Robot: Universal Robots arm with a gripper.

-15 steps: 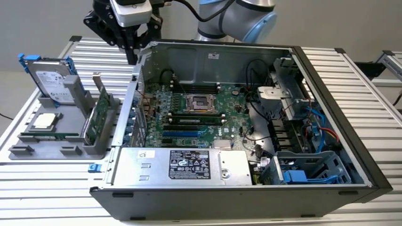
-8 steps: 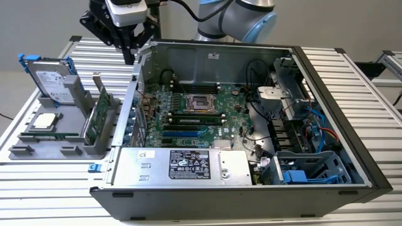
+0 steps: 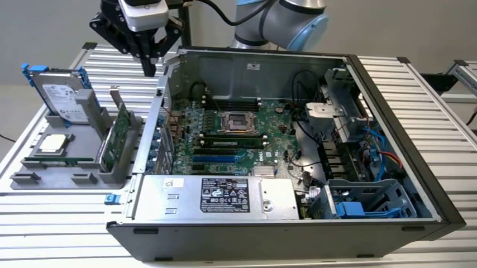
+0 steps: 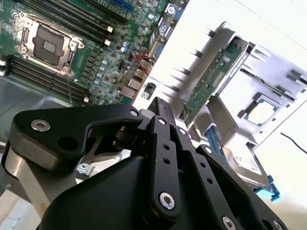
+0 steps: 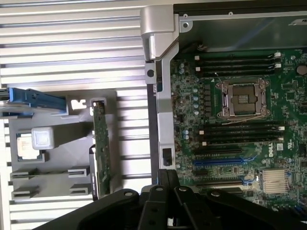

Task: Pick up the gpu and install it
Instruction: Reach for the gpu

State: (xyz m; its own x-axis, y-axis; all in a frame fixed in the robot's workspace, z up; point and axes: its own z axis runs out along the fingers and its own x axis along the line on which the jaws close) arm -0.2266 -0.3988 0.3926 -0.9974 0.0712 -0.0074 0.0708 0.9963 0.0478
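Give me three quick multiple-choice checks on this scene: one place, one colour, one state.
1. Where is the gpu?
A) upright in the grey holder, at the exterior view's left of the case
B) lying flat inside the case
C) between the fingers

2. What colour is the frame of the hard drive?
A) red
B) blue
C) yellow

3. What does the gripper hold?
A) the gpu
B) the hard drive
C) nothing

Answers:
1 A, the green card stands on edge in the holder.
2 B, blue shows around the drive.
3 C, it hangs above the case's corner with nothing in its fingers.
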